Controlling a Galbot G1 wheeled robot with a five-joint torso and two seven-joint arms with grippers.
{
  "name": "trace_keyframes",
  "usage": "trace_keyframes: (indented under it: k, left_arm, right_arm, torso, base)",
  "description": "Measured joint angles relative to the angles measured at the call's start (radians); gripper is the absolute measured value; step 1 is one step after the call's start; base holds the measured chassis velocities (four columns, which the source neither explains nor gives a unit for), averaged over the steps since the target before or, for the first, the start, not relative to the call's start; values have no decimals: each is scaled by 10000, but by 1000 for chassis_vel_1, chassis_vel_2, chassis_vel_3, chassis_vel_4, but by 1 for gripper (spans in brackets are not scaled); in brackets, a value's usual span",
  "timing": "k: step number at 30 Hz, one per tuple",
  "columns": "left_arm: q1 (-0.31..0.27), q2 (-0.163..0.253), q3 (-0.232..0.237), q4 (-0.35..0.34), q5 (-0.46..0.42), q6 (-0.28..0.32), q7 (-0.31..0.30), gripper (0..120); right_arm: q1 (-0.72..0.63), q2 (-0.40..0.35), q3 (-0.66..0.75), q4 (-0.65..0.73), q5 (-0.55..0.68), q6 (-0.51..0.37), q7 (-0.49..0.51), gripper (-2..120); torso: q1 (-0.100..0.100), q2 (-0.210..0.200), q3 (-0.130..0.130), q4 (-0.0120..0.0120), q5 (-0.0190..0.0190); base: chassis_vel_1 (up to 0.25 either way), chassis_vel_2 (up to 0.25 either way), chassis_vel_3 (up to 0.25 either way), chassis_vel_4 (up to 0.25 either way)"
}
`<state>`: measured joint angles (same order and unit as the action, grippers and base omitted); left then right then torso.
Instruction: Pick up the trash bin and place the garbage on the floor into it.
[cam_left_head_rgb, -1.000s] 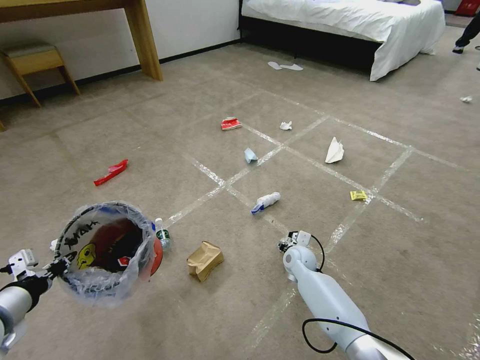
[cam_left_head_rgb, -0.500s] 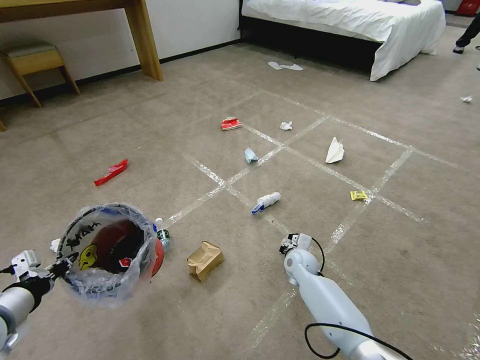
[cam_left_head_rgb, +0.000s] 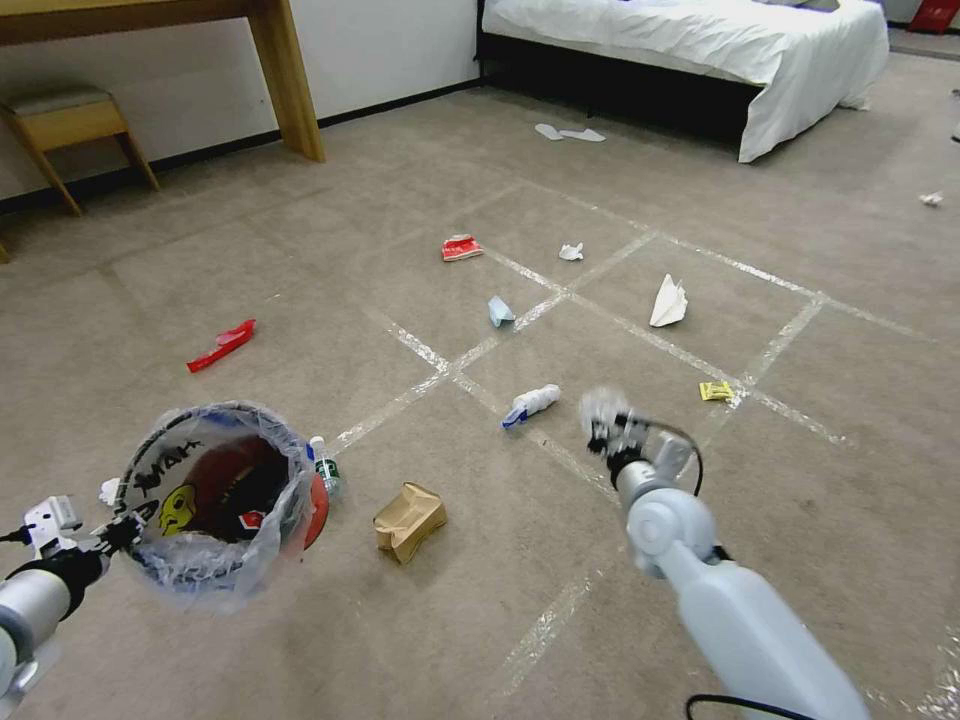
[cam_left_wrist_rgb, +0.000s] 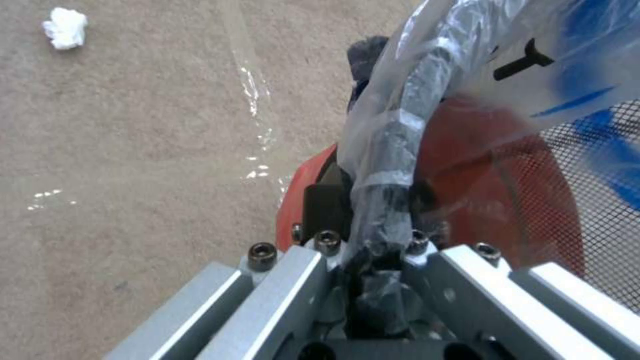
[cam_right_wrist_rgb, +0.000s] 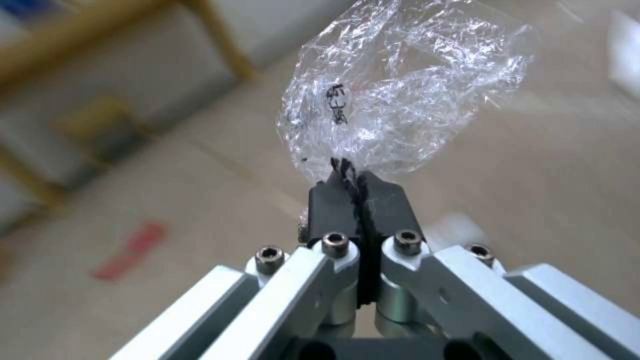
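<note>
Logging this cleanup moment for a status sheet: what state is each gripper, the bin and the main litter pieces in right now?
left gripper: shut on the trash bin's rim.
trash bin: held off the floor, tilted, bag-lined.
right gripper: shut on a clear plastic wrapper, raised above the carpet.
brown paper bag: crumpled, lying on the floor.
plastic bottle: upright, on the floor.

trash bin (cam_left_head_rgb: 215, 500): red, bag-lined, held tilted above floor (cam_left_head_rgb: 300, 250) | garbage (cam_left_head_rgb: 409, 518): scattered on carpet
</note>
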<state>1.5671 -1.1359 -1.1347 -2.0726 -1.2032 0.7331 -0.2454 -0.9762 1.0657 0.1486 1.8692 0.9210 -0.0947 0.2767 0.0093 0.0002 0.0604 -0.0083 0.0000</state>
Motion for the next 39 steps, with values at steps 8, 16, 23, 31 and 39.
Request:
trace_keyframes:
  k: [8,16,23,31,39]
  left_arm:
    - [14,1,77,-183,-102,1,-77,0]
    - [-41,43,109,-379,-368,8,-204,0]
    - [-100,64,137,-371,-375,13,-210,0]
    - [-223,105,188,-301,-393,22,-211,0]
    - [-266,87,199,-263,-400,24,-210,0]
  right_arm:
    - [802,-750,-1104,1179,-60,1442,-2144,0]
    - [3908,-1680,-4945,2050,1224,2001,-3228,0]
    - [6376,-1375,-7423,2201,2167,1357,-2433,0]
    - [8705,-333,-9855,1816,2928,274,-1282,0]
    - [9511,928,-10917,866,2878,-86,-773,0]
  torso:
    - [1,-1,1,0,0]
    - [0,-1,2,1,-1]
    - [1,-1,2,1,-3]
    - [1,-1,2,1,-3]
    - [1,-2,2,0,-3]
  base:
    - [0,0,0,0]
    - [0,0,0,0]
    - [0,0,0,0]
    - [0,0,0,0]
    - [0,0,0,0]
